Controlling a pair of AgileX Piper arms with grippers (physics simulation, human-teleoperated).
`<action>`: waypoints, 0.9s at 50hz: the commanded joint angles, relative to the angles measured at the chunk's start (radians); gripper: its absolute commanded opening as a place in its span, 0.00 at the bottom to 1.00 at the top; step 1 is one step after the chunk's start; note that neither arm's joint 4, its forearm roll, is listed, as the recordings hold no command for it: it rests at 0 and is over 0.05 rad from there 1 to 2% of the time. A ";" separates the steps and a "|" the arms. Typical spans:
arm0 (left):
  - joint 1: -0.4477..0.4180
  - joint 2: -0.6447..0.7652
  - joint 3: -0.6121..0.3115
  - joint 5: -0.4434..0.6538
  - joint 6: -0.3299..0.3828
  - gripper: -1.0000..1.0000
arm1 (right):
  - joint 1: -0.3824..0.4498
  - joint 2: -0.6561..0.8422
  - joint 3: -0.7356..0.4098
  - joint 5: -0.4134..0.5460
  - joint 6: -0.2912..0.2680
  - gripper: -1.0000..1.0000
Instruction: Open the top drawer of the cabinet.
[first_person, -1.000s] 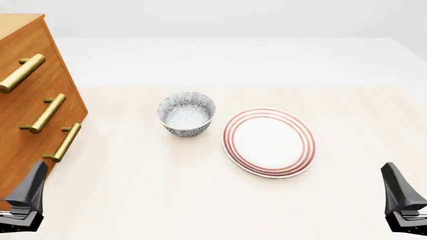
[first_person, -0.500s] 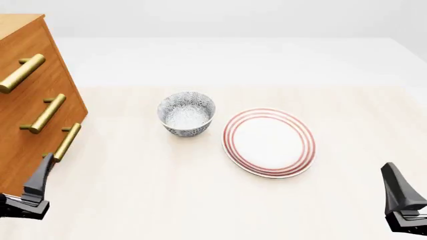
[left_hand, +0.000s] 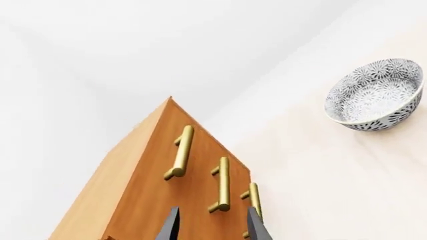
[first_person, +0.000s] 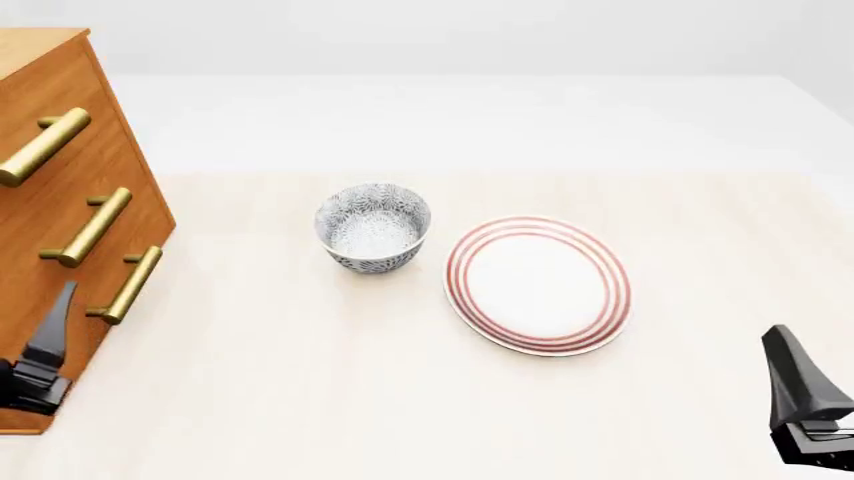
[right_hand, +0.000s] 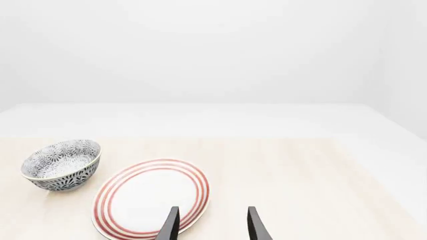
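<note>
My left end effector (first_person: 51, 325) hangs low beside the front of the cabinet (first_person: 54, 215), its two dark fingers (left_hand: 169, 226) parted with nothing between them, near the lowest of the three brass handles. The cabinet stands at the far left of the table (first_person: 400, 400), and its top drawer (first_person: 40, 120) sits flush with the two below, its brass bar handle (first_person: 44, 146) well above my fingertips. My right end effector (first_person: 801, 395) rests at the table's near right corner, its fingers likewise spread and empty, well apart from everything. Between my two arms, toward the middle of the table, a patterned bowl (first_person: 374, 227) stands just beside a red-ringed plate (first_person: 538, 284).
</note>
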 joint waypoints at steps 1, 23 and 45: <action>0.002 0.073 -0.019 -0.057 0.155 1.00 | 0.000 0.000 0.001 -0.001 0.000 1.00; -0.003 0.266 -0.061 -0.199 0.343 1.00 | 0.000 0.000 0.001 -0.001 0.000 1.00; 0.010 0.462 -0.092 -0.364 0.488 1.00 | 0.000 0.000 0.001 -0.001 0.000 1.00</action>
